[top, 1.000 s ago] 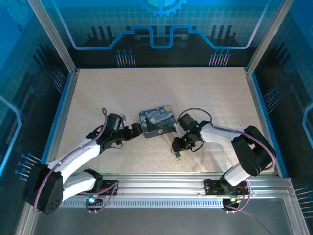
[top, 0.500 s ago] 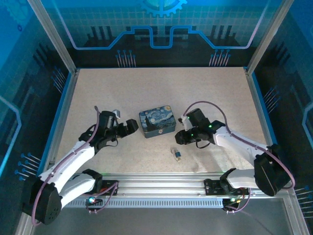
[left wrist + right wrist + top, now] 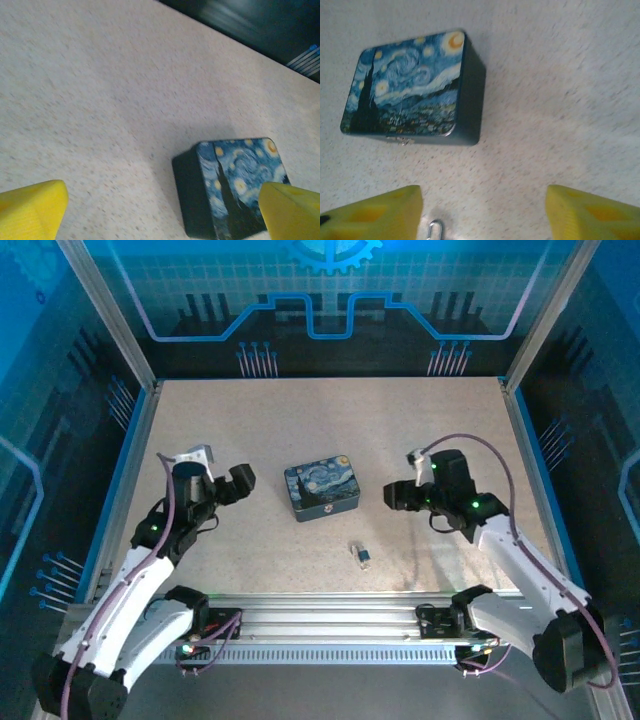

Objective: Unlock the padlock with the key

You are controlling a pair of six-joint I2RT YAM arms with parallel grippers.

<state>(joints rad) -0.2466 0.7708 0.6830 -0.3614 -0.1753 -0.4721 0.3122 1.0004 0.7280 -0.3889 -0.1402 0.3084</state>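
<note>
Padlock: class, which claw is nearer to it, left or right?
Right. The right claw sits just beyond the padlock, slightly right; the left claw is far off to its left.

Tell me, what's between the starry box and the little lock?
Nothing. In the top view, just bare speckled table lies between the starry box and the little lock.
</note>
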